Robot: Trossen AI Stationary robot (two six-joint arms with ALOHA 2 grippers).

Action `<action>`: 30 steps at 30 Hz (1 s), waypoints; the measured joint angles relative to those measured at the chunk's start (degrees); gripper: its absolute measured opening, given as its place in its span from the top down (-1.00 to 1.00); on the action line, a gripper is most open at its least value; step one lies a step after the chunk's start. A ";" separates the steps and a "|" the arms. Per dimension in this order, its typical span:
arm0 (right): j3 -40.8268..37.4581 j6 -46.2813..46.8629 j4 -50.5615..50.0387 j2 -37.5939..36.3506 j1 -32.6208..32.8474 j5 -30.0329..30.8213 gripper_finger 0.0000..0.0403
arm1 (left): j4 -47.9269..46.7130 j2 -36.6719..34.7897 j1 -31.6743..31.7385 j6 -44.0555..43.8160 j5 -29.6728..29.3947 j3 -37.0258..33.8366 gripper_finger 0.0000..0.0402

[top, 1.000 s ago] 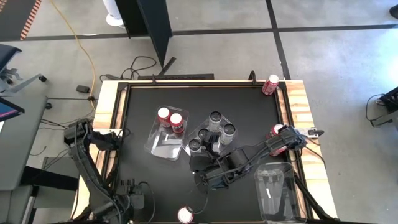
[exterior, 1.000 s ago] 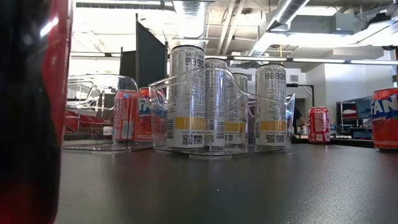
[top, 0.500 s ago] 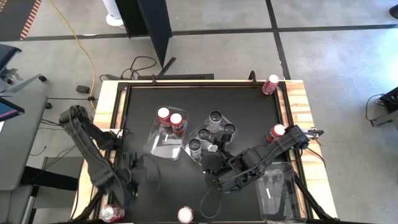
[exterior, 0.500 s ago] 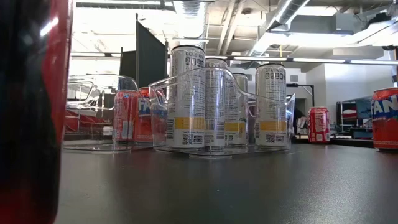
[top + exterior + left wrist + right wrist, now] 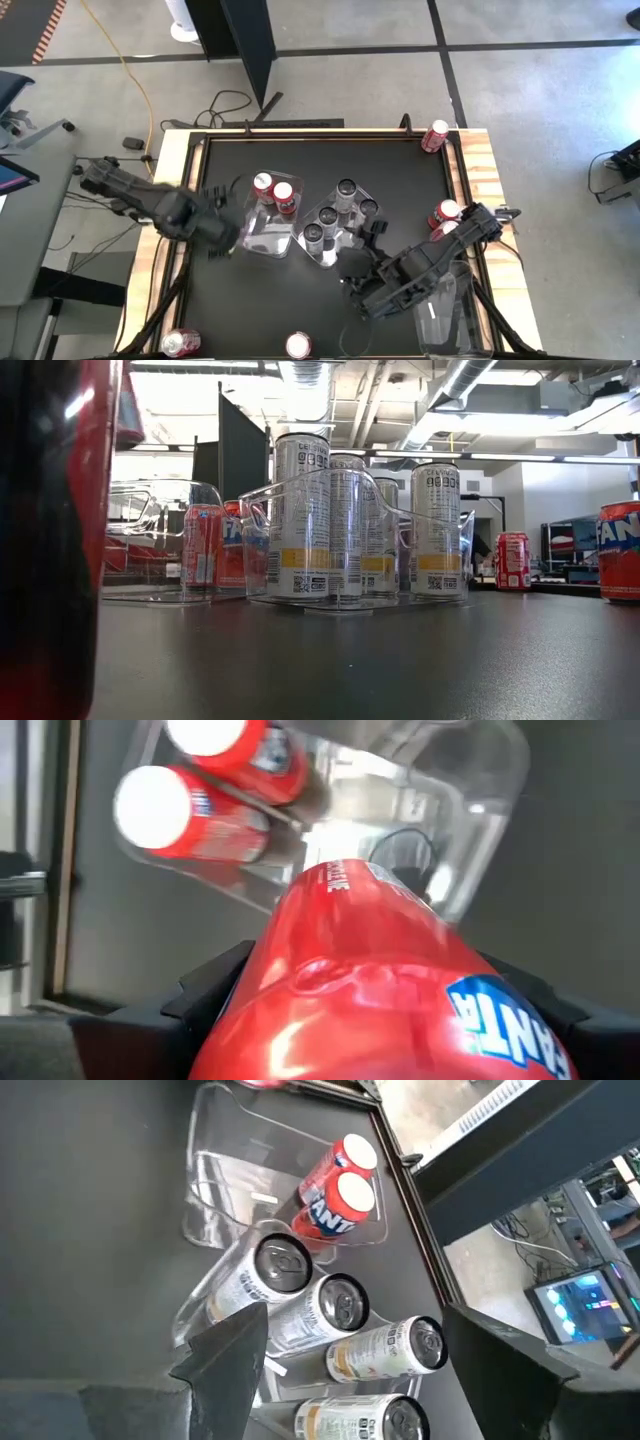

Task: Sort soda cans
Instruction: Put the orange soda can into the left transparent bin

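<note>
Left gripper (image 5: pixel 222 238): has swung from the table's near-left edge to just beside the clear tray (image 5: pixel 262 236), fingers clamped round a red can (image 5: pixel 380 990) (two red cans (image 5: pixel 273 192) stand in the tray ahead).
Right gripper (image 5: pixel 360 250): spread, empty, drawn back slightly from the silver cans (image 5: pixel 338 212) before it.

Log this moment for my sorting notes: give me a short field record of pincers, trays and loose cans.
left pincer: shut on a red can, above the tray with red cans
right pincer: open, empty, near the silver-can tray
red tray contents: two red cans, upright
silver tray contents: four silver cans, upright
loose red cans: far right corner, right edge, near edge, near left corner
third tray: near right, no cans
</note>
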 joint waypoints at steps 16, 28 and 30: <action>0.00 7.65 0.00 -6.43 8.32 -0.04 -0.57 | 9.49 6.98 28.54 33.78 14.63 0.02 -0.46; 0.00 9.21 0.00 -12.77 15.54 3.75 -0.57 | 14.99 13.68 34.32 40.94 18.51 -2.43 -0.46; 0.00 9.21 0.00 -13.79 16.39 4.39 -0.57 | 15.91 13.67 35.26 40.97 18.62 -4.36 -0.46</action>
